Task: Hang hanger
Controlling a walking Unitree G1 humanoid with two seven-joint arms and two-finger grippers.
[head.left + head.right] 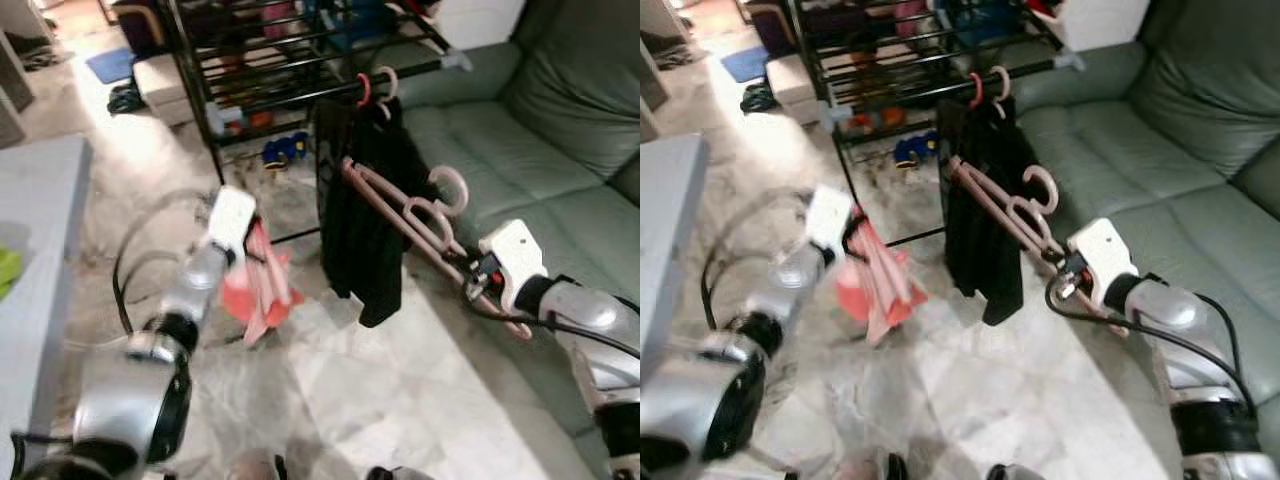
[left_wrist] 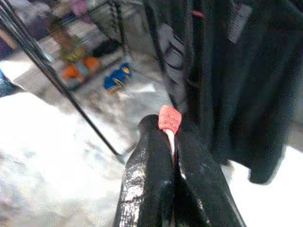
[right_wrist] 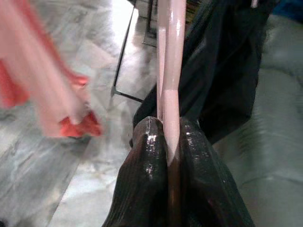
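From the head views, the right gripper (image 1: 478, 283) holds a pale pink plastic hanger (image 1: 405, 215) beside a black garment (image 1: 362, 200) hung on the dark metal rack (image 1: 300, 70). The left gripper (image 1: 245, 262) carries red and pink cloth (image 1: 262, 285). In the left wrist view, fingers (image 2: 150, 175) pinch a red cloth tip (image 2: 169, 119). In the right wrist view, fingers (image 3: 196, 175) are clamped on a pink bar (image 3: 171, 71).

R end effector (image 1: 1068, 272) clamps a pink hanger (image 1: 1002, 207), hook up, just beside a black garment (image 1: 980, 200) hanging on the rack rail (image 1: 1025, 72). L end effector (image 1: 852, 232) grips a bunch of red/pink cloth (image 1: 875, 280) over the marble floor (image 1: 990, 400). Green sofa (image 1: 1160, 150) at R, grey desk (image 1: 665, 220) at L.
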